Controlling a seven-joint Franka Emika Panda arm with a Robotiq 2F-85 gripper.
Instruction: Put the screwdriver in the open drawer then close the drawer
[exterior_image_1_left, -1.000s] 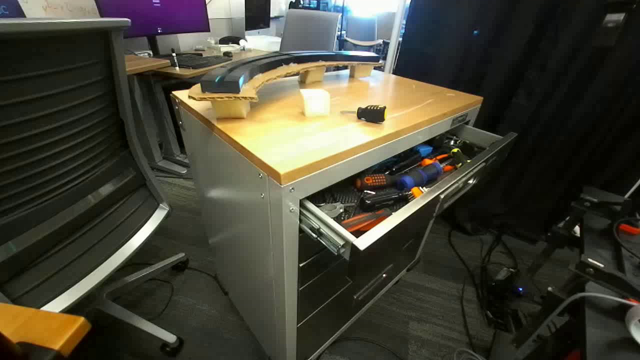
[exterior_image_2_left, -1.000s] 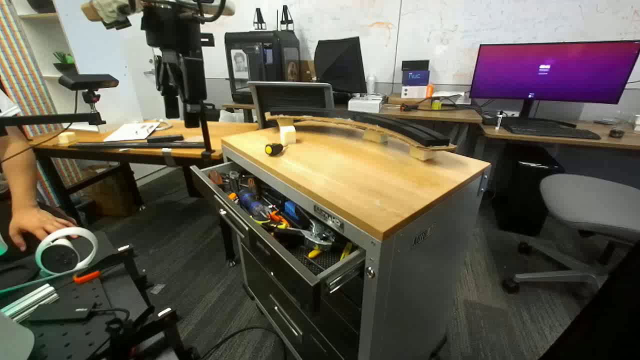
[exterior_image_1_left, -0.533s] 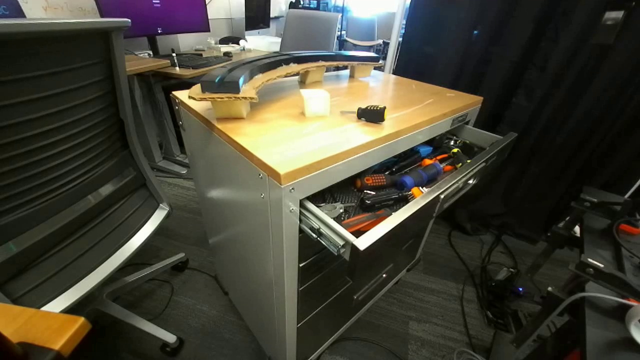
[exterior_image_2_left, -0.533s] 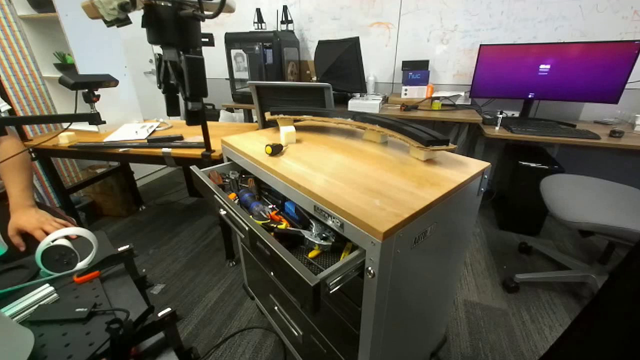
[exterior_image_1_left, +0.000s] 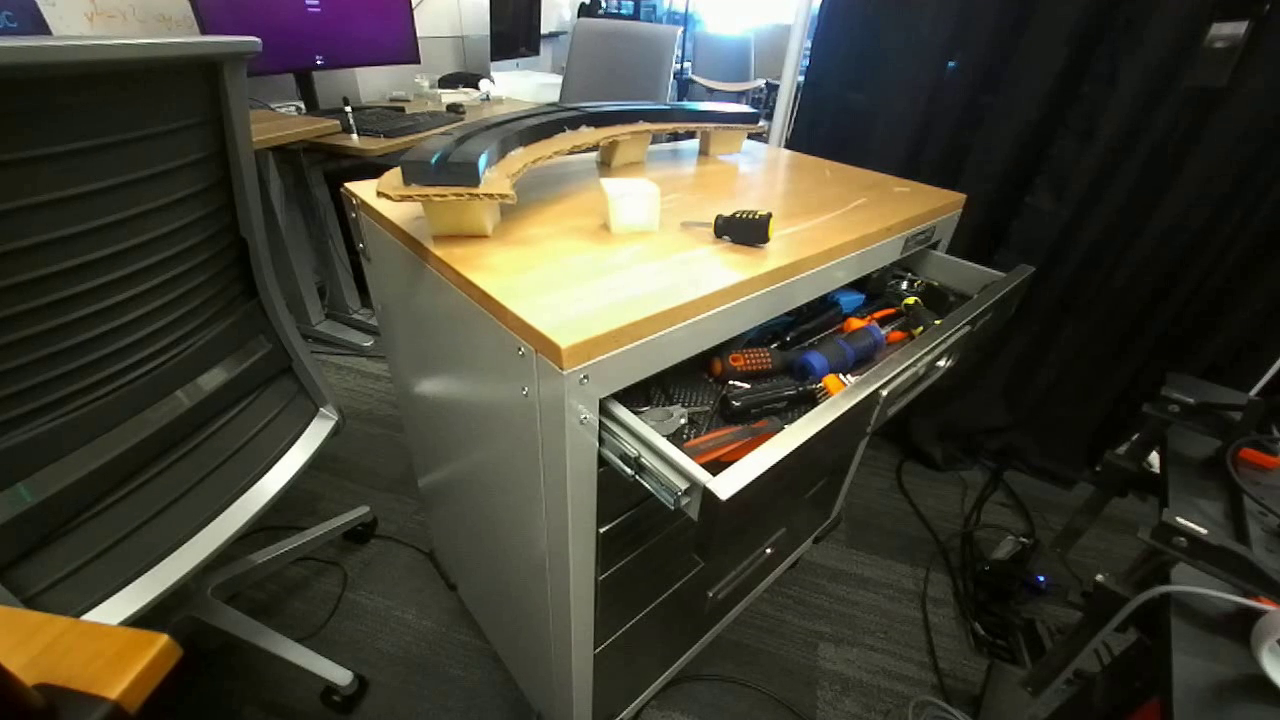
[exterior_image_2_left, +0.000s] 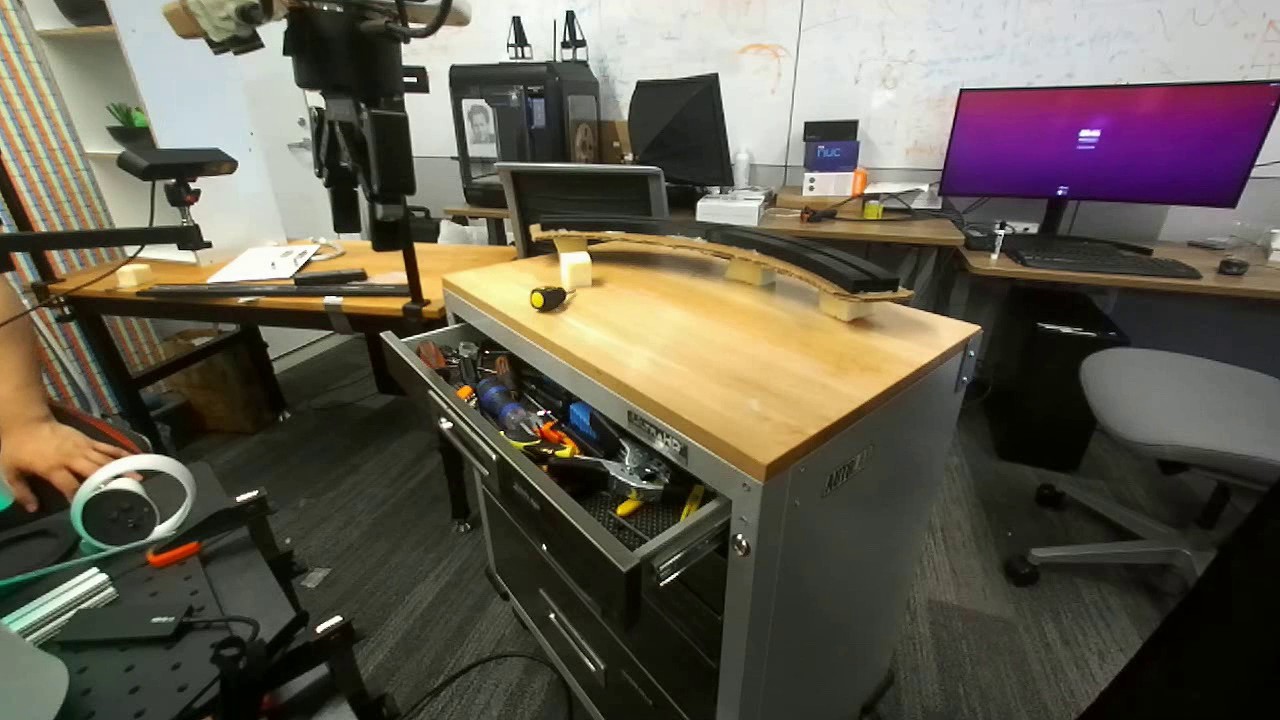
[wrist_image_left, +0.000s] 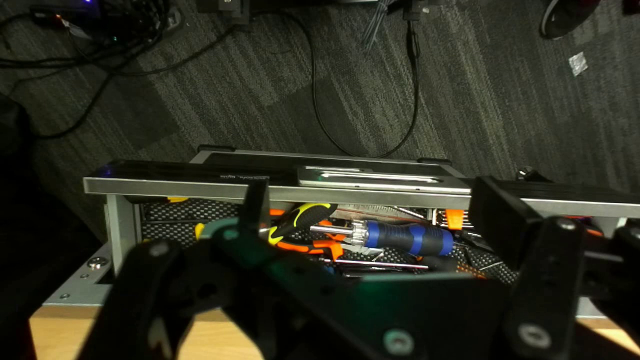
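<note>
The screwdriver, stubby and black with yellow marks, lies on the wooden cabinet top near its front edge in both exterior views (exterior_image_1_left: 743, 227) (exterior_image_2_left: 547, 298). The wrist view does not show it. The topmost drawer is pulled open, full of tools; its front rim shows in the exterior views (exterior_image_1_left: 800, 432) (exterior_image_2_left: 590, 535) and in the wrist view (wrist_image_left: 200, 189). My gripper hangs high in an exterior view (exterior_image_2_left: 366, 222), pointing down. In the wrist view (wrist_image_left: 375, 207) its fingers are wide apart with nothing between them, above the open drawer.
A curved black piece on cardboard (exterior_image_1_left: 580, 135) stands on pale foam blocks at the cabinet top's back. A loose foam block (exterior_image_1_left: 631, 206) stands beside the screwdriver. A blue-handled tool (wrist_image_left: 407, 238) lies in the drawer. A person's hand (exterior_image_2_left: 55, 455) is at far left.
My gripper has not moved in an exterior view. The person's hand has shifted left. The screwdriver and the drawer have not moved.
</note>
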